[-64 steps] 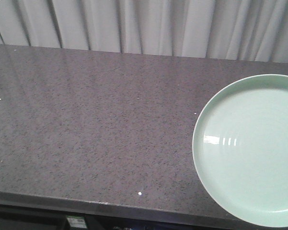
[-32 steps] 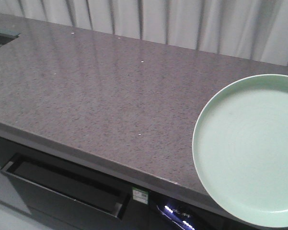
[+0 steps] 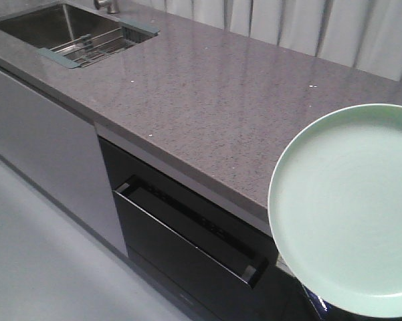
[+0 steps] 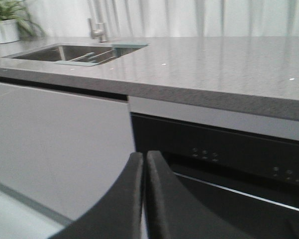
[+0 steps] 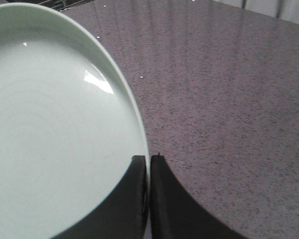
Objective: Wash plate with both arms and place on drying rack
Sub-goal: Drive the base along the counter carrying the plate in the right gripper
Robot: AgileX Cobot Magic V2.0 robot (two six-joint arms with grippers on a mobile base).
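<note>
While the grey speckled counter (image 3: 207, 100) fills about a third of the front view, the black dishwasher (image 3: 187, 247) sits right under its front edge. Plate (image 3: 348, 214) next: mint-green, glossy, held up off the counter at its near right, overlapping the counter's front edge in the front view. The sink (image 3: 47, 27) is sunk into the counter's far left end, and the rack (image 3: 97, 48) lies inside it, thin rods between grey-blue bars. Right gripper (image 5: 148, 159): 2 black fingers pinched narrow on the plate's rim, with the counter spreading out beyond. Left gripper (image 4: 145, 157): jaws pressed together with nothing between them, held out in front of the counter's edge and facing the dishwasher. The tap (image 4: 96, 27) stands at the counter's back, behind the sink.
</note>
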